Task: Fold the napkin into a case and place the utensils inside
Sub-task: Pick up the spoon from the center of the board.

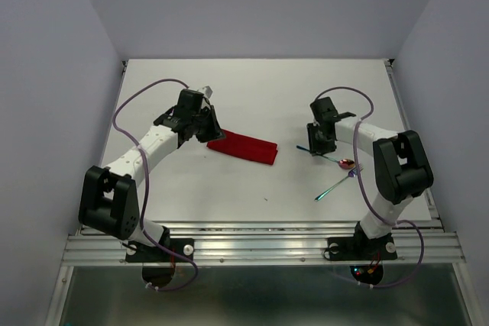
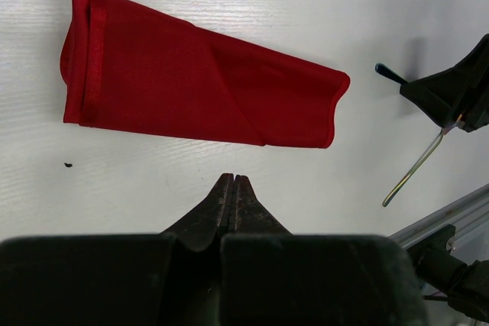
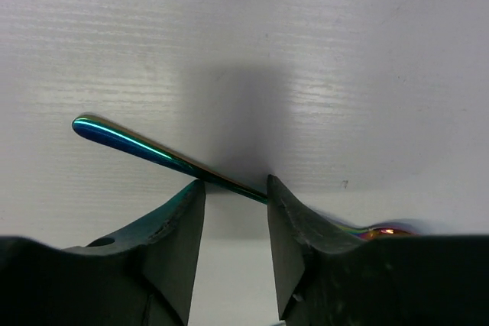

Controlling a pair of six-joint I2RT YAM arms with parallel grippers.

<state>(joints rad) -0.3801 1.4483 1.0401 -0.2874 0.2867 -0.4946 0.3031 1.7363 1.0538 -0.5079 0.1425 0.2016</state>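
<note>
Right fingers [image 3: 179, 242] astride one spoon [image 3: 137, 145], beside one fork [image 1: 334, 187], one case [image 1: 243, 147]

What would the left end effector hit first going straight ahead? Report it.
The folded red napkin, lying just ahead of the shut left end effector. The tips are well above it, so it might pass over it.

The napkin [image 2: 199, 89] is plain bright red, unpatterned, with a darker red hem band at the upper left of the left wrist view. The spoon [image 3: 145, 146] handle is iridescent, shifting from blue to green; its bowl appears red-pink, though it is small in the top view. The fork [image 1: 334, 187] is teal. The table [image 1: 229, 97] is white with faint grain. The cables [image 1: 130, 104] are purple.
</note>
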